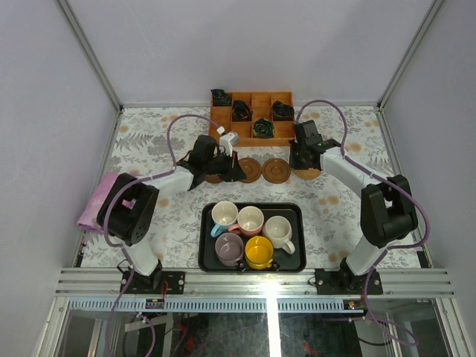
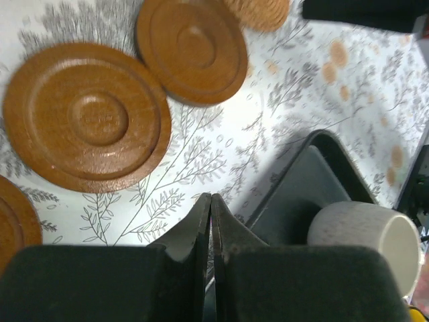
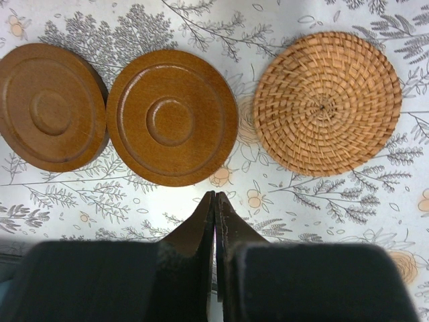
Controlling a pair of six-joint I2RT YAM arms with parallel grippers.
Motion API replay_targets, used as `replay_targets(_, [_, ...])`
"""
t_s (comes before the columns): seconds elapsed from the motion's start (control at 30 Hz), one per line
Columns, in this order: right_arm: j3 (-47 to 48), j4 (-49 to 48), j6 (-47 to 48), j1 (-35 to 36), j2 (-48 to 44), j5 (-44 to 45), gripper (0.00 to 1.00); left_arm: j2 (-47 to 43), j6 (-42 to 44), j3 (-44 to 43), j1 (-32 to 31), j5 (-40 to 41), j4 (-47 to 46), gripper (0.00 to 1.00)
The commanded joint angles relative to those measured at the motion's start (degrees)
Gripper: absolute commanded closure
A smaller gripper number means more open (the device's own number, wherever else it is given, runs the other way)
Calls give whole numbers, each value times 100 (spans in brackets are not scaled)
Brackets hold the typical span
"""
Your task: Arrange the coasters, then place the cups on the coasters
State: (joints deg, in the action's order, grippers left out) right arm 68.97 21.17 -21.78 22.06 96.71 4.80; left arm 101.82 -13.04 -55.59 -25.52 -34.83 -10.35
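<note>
The table (image 1: 149,141) holds a black tray (image 1: 207,258) close to the arm bases, and all 5 cups sit inside it: light blue (image 1: 224,216), pink (image 1: 249,220), cream-white (image 1: 278,232), mauve-grey (image 1: 229,248) and yellow (image 1: 259,251). None is on a coaster yet. Between the tray and the orange grid box (image 1: 256,100) the coasters (image 1: 276,170) lie in a row on the cloth. The left wrist view shows 3 dark brown ones, and a woven coaster (image 3: 327,100) lies at the right end. I cannot find the 5th; an arm may be hiding it.

The step in hand looks like spacing the row. The 2 brown coasters (image 3: 171,117) in the right wrist view touch at their rims, while the woven one lies apart from them.

The left gripper (image 2: 210,198) has its fingers pressed together on nothing, raised above the brown coasters in the row. The right gripper (image 3: 214,194) is likewise pressed together and empty, just near of the brown and woven discs.

To do this well, I would nudge each disc flat and slowly so it does not ride over its neighbour. I would leave clear gaps for the mug handles, keep the row off the tray rim, and let each arm work its own end.
</note>
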Motion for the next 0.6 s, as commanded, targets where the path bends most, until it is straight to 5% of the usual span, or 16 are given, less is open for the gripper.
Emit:
replay_targets(0.0, [325, -166, 180, 82, 137, -208, 100, -652, -251, -132, 214, 164, -237, 100])
replay_targets(0.23, [701, -168, 260, 140, 527, -303, 100, -1250, -1377, 500, 1470, 656, -1371, 100])
replay_targets(0.57, [879, -131, 296, 212, 1045, -436, 100, -1348, -1017, 468, 1703, 1619, -823, 100])
